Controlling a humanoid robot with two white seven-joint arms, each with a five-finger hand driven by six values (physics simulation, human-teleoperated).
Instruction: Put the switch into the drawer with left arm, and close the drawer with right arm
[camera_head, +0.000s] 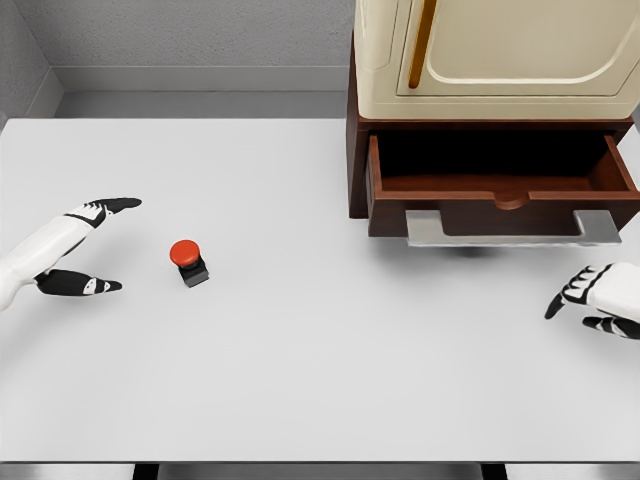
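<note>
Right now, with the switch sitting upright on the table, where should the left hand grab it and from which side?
Likely by the black base of the switch, under the red button cap. The left hand is open, level with it and to its left, with bare table around it, so a side approach from the left seems best, fingers on opposite base faces. Pinching the domed cap could slip or press it.

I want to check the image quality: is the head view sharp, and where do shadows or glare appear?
Head view: sharp throughout, no blur or glare; lighting is even and soft on the white table; the open drawer interior is dark; a faint shadow lies under its grey handle and beside the red switch.
</note>
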